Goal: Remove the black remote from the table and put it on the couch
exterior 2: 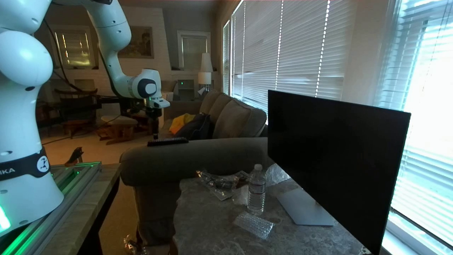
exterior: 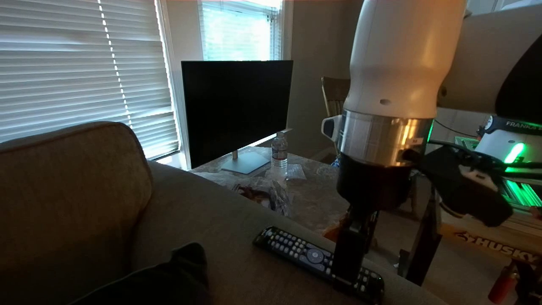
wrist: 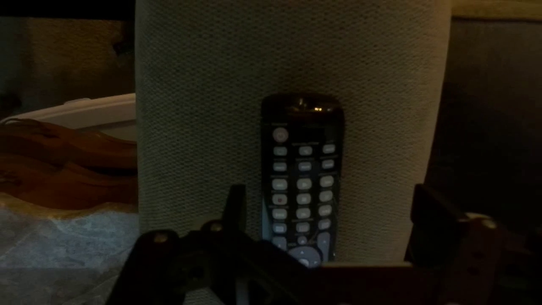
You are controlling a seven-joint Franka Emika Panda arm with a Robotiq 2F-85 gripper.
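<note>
Wrist view: remote [wrist: 302,178] lay on couch [wrist: 190,123], fingers [wrist: 235,207] spread at nine and three o'clock; placing seemed done, straight lift-off due

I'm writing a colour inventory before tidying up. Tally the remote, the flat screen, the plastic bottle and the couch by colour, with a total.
Black: 2, the remote and the flat screen
Clear: 1, the plastic bottle
Tan-brown: 1, the couch
Total: 4
</note>
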